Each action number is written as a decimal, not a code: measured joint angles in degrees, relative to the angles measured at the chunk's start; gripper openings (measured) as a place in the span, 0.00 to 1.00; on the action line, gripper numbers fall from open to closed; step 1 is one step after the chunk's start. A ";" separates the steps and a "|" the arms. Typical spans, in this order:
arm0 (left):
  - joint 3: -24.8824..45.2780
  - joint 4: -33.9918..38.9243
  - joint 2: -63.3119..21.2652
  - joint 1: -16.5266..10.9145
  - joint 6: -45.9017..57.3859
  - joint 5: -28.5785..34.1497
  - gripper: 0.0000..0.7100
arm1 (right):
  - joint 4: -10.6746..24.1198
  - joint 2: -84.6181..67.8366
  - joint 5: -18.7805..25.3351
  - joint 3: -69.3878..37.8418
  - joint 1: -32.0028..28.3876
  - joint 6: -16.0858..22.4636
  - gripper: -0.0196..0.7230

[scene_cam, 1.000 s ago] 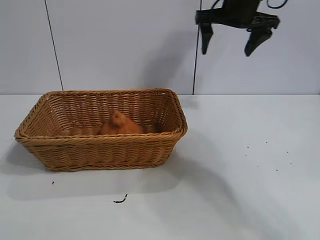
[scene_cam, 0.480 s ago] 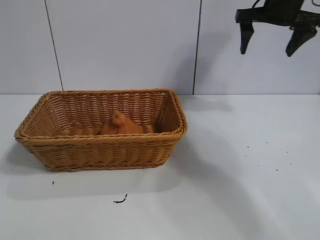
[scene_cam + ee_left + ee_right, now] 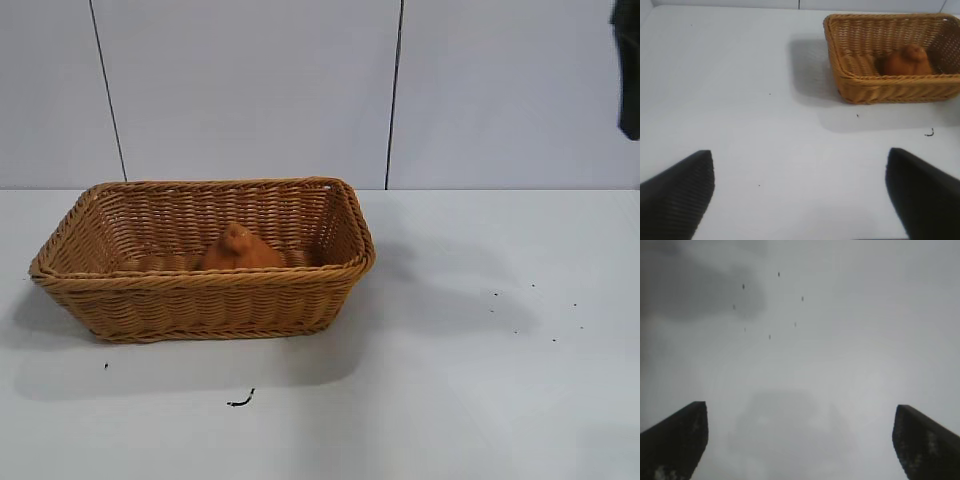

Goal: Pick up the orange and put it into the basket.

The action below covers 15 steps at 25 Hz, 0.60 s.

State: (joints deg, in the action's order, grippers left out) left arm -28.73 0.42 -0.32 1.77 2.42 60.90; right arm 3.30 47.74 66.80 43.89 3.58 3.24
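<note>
The orange [image 3: 238,249], a matte fruit with a knobby top, lies inside the woven wicker basket [image 3: 205,300] on the left half of the white table. Both also show in the left wrist view, the orange [image 3: 907,61] within the basket [image 3: 875,87]. My right gripper [image 3: 800,440] is open and empty, high above the table's right side; only one dark finger [image 3: 629,80] shows at the exterior view's right edge. My left gripper [image 3: 800,195] is open and empty over bare table, well away from the basket.
A small dark scrap [image 3: 240,401] lies on the table in front of the basket. Several dark specks [image 3: 530,310] dot the table's right side. A grey panelled wall stands behind.
My right gripper has moved to the right, open and empty, and has almost left the exterior view. The orange and basket have not moved.
</note>
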 joint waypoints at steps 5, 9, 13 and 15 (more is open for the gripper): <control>0.00 0.00 0.00 0.00 0.00 0.00 0.94 | -0.74 -23.93 -4.87 -12.54 0.00 -0.91 0.96; 0.00 0.00 0.00 0.00 0.00 0.00 0.94 | -1.13 -38.22 -7.54 -15.72 0.00 -1.51 0.96; 0.00 0.00 0.00 0.00 0.00 0.00 0.94 | -1.18 -46.10 -8.14 -15.79 0.00 -1.50 0.96; 0.00 0.00 0.00 0.00 0.00 0.00 0.94 | -1.26 -47.67 -8.29 -15.79 0.00 -1.52 0.96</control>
State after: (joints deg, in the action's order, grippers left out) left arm -28.73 0.42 -0.32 1.77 2.42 60.90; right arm 2.04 0.08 58.51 28.09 3.58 1.72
